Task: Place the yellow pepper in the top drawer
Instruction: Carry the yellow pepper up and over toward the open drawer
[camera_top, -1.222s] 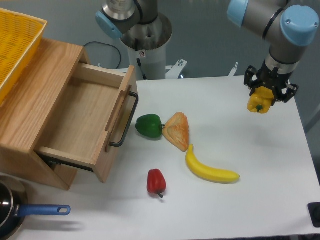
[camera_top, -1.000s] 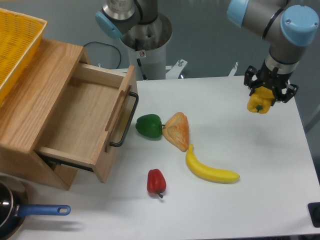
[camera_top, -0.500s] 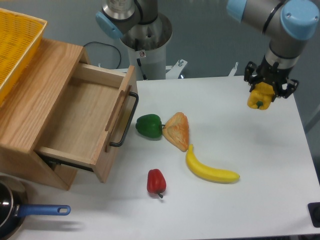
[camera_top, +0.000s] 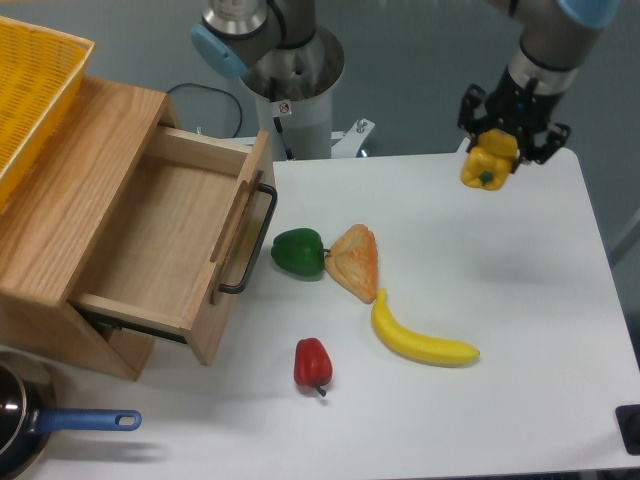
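The yellow pepper (camera_top: 487, 163) is glossy and blocky, with its small green stem pointing down. My gripper (camera_top: 492, 150) is shut on it and holds it in the air above the table's far right part. The top drawer (camera_top: 170, 240) stands pulled open at the left, a shallow light-wood box with nothing inside and a black bar handle (camera_top: 255, 240) on its front. The pepper is far to the right of the drawer.
A green pepper (camera_top: 297, 250), a bread piece (camera_top: 353, 261), a banana (camera_top: 420, 336) and a red pepper (camera_top: 312, 363) lie mid-table. A yellow basket (camera_top: 30, 85) sits on the cabinet (camera_top: 75, 170). A pan with a blue handle (camera_top: 70, 422) is at the bottom left.
My gripper has lifted the yellow pepper higher and carried it to the left, toward the table's middle. Nothing else has moved.
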